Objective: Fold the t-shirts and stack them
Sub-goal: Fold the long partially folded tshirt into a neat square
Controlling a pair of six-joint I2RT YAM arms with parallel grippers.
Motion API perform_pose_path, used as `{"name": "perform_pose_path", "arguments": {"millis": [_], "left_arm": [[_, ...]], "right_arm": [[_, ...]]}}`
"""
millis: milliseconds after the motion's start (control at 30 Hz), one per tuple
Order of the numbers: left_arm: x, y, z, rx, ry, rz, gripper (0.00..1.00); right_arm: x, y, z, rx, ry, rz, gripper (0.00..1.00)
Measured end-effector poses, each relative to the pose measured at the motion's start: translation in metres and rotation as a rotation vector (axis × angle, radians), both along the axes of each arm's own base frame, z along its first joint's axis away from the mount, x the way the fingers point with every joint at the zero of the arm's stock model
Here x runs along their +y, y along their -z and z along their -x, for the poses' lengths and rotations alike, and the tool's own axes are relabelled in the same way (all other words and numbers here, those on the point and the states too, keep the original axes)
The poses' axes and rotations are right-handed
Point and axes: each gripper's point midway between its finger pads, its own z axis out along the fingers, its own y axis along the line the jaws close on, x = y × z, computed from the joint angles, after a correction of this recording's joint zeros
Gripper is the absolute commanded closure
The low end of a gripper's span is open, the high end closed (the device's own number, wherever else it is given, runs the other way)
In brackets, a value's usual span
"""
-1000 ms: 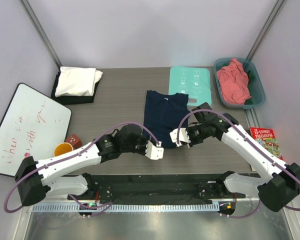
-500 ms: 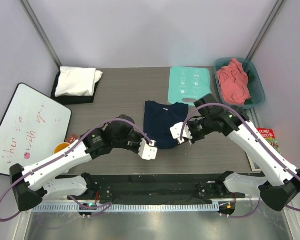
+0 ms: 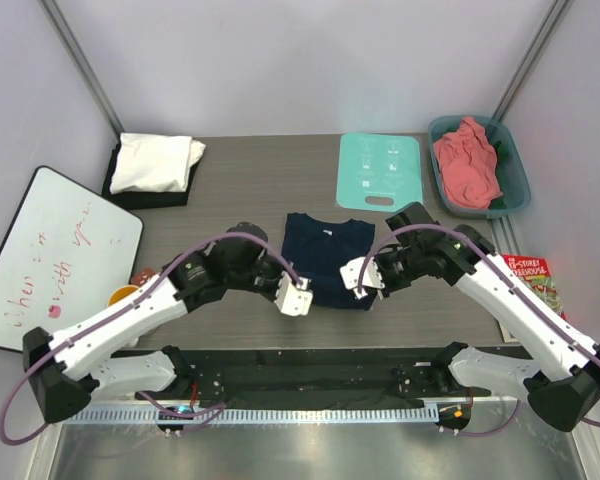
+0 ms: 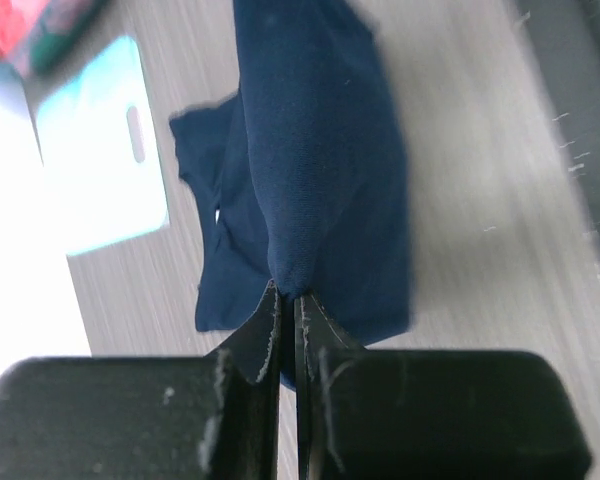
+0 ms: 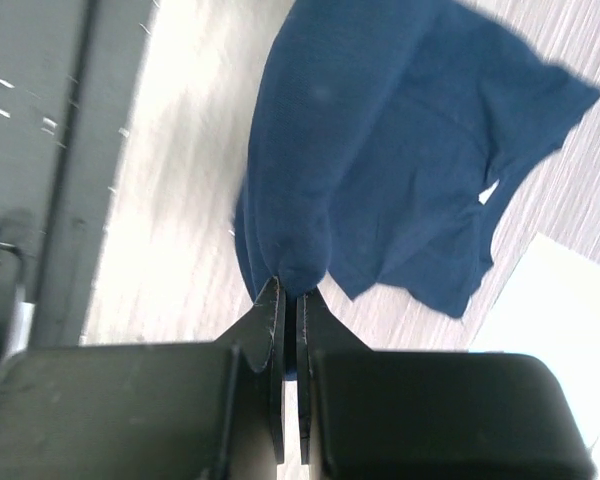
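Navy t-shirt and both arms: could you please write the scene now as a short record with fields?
navy t-shirt: on table centre, near edge lifted
left fingers: shut on its near-left edge
right fingers: shut on its near-right edge
far-left stack: white t-shirt on black t-shirt
teal tub: holds pink t-shirt
mint-green board: flat, beyond the navy t-shirt

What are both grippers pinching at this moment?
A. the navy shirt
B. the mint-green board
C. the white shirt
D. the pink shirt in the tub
A: in the wrist views the left gripper and the right gripper are each shut on a fold of the navy shirt.
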Motion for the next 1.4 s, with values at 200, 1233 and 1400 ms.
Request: {"name": "perform_pose_path", "arguments": {"millis": [200,1233,1400], "left_arm": [[-0.003,0.029,-0.052,0.002,-0.072,-0.042,1.0],[-0.003,0.065,-0.19,-0.081,-0.152,0.022,0.28],[0.001,0.072,-0.211,-0.196,-0.247,0.105,0.1]], "right_arm": [[0.0,0.017,-0.044,-0.063,0.07,0.043,0.99],[-0.005,0.054,-0.202,-0.334,0.366,0.046,0.51],[-0.024,0.053,-0.23,-0.493,0.521,0.059,0.49]]}}
